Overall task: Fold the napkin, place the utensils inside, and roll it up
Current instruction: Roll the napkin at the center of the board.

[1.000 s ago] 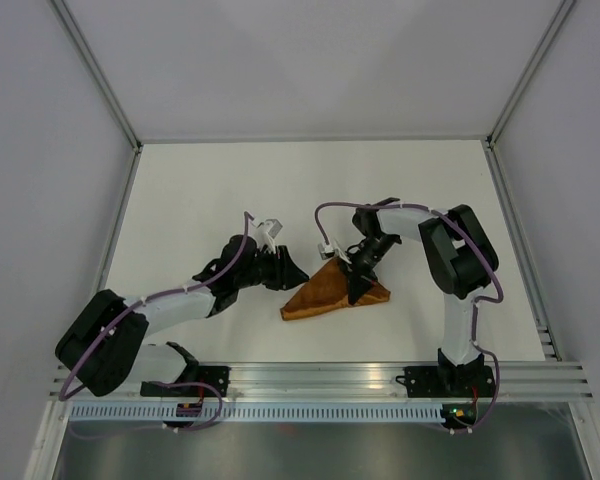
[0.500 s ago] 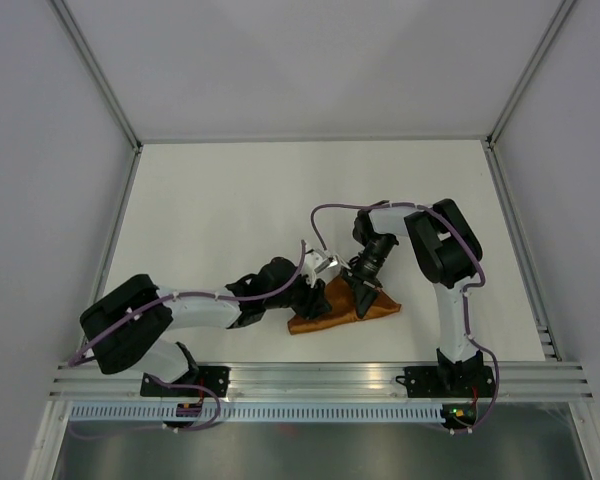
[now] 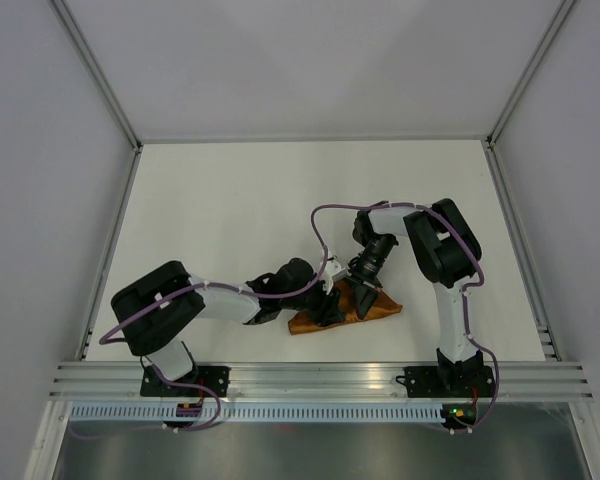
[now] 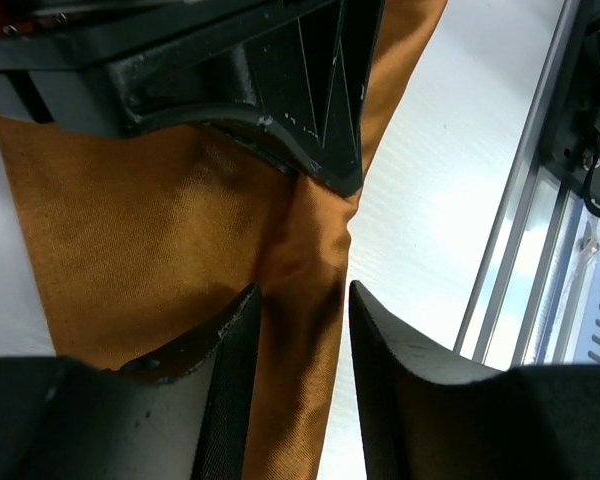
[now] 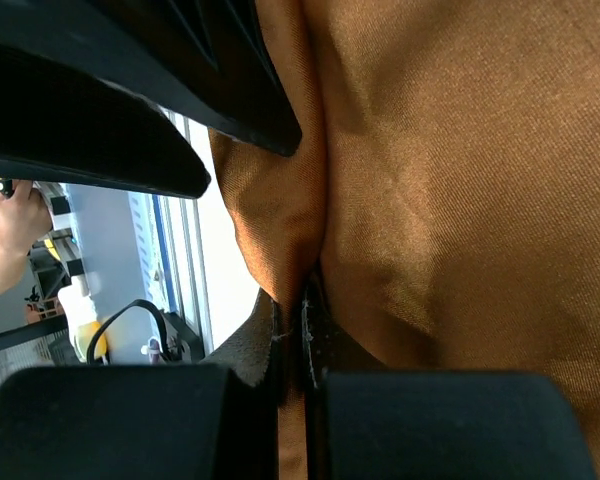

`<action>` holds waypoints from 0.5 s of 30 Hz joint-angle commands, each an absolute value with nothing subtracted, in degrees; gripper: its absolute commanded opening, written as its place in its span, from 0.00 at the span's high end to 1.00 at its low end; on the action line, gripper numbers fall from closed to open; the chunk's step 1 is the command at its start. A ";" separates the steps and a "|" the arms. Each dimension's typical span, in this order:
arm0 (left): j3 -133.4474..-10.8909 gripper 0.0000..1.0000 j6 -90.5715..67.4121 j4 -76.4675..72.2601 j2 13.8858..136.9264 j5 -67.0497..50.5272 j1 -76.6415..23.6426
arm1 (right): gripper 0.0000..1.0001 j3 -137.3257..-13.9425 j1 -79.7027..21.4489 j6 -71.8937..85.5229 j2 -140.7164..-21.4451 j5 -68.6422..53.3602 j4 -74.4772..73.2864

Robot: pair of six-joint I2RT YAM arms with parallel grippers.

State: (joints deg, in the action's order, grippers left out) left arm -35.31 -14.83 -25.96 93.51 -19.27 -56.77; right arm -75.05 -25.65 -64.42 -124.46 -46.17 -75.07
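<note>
The rust-brown napkin [image 3: 375, 310] lies bunched into a folded wedge near the table's front edge, between both grippers. It fills only part of the left wrist view [image 4: 130, 250] and the right wrist view [image 5: 460, 180]. My left gripper [image 3: 330, 303] is open, its fingers astride a raised fold of the napkin [image 4: 310, 330] without pinching it. My right gripper [image 3: 362, 296] is shut on a ridge of the napkin [image 5: 280, 240], right next to the left gripper. No utensils show in any view.
The metal rail [image 3: 320, 378] runs along the table's front edge just below the napkin. White enclosure walls stand on the left, right and back. The white tabletop [image 3: 280, 190] stretches behind the arms.
My left arm has swung right and forward until its gripper reached the napkin's left part. The right gripper has dragged the napkin slightly toward the front edge and stays shut on it.
</note>
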 commanded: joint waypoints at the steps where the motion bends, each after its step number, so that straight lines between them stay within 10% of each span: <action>1: -37.27 0.54 -12.30 -29.71 95.36 -22.41 -57.30 | 1.00 -74.88 -25.93 -67.41 -127.44 -35.16 -63.11; 9: -37.88 0.64 -12.83 -28.92 98.44 -21.01 -57.30 | 0.99 -74.88 -25.93 -66.01 -127.00 -35.07 -62.40; 15: -38.14 0.92 -14.59 -27.51 100.10 -22.23 -57.22 | 0.68 -74.71 -25.93 -64.60 -122.62 -36.56 -62.05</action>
